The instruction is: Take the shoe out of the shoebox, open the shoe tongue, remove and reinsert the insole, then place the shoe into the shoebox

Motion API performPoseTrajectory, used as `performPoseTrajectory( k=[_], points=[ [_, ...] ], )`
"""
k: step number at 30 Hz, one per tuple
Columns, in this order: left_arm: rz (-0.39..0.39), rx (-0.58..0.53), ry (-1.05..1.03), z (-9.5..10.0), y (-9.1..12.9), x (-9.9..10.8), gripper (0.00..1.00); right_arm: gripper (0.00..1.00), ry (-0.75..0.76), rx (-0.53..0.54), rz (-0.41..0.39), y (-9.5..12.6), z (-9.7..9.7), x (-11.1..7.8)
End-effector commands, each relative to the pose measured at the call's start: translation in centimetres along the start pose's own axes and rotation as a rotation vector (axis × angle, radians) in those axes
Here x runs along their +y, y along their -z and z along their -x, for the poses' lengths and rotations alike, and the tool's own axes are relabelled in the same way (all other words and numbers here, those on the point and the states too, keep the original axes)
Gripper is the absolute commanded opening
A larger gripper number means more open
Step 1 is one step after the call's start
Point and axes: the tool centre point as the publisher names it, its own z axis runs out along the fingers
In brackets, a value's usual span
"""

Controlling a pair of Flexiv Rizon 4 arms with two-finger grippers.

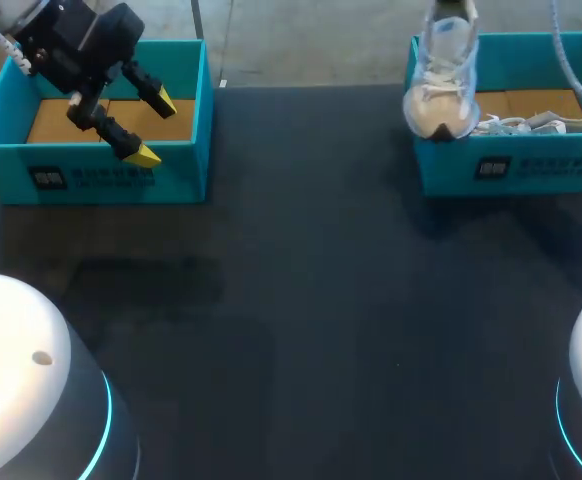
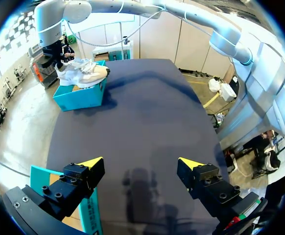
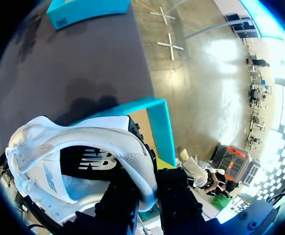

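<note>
A white sneaker [image 1: 441, 85] hangs toe-down over the near left corner of the teal shoebox [image 1: 511, 170] at the table's back right. My right gripper [image 3: 154, 191] is shut on the sneaker's [image 3: 83, 161] heel collar, above the shoebox's rim [image 3: 162, 127]. A second white shoe [image 1: 551, 123] lies inside that box. My left gripper [image 1: 155, 128] hovers open and holds nothing over another teal box [image 1: 91, 175] at the back left. From the left wrist, the open gripper [image 2: 141, 164] faces across the table toward the held sneaker [image 2: 83, 72] and its box [image 2: 81, 95].
The left box shows only a brown cardboard floor [image 1: 61, 120]. Dark table surface [image 1: 301, 300] stretches between the two boxes and toward the front. The white robot bases [image 1: 21, 380] stand at the near corners.
</note>
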Motion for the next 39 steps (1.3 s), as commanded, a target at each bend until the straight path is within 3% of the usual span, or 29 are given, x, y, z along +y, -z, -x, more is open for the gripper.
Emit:
performPoseTrajectory(
  k=[1,8,19,29,39],
  points=[
    [0.002,0.001,0.000,0.0,0.0,0.0,1.00,0.00,-0.019,0.014,0.009,-1.6,2.1,-2.5],
    [0.002,0.001,0.000,0.0,0.0,0.0,1.00,0.00,-0.082,-0.001,-0.041,-3.4,4.6,-6.4],
    [0.002,0.001,0.000,0.0,0.0,0.0,1.00,0.00,-0.119,0.022,-0.073,-6.1,6.1,-11.7],
    [0.002,0.001,0.000,0.0,0.0,0.0,1.00,0.00,-0.308,0.059,-0.136,-8.6,7.6,-16.2],
    [0.002,0.001,0.000,0.0,0.0,0.0,1.00,0.00,-0.679,0.094,-0.195,-9.6,7.2,-19.5]
  ],
)
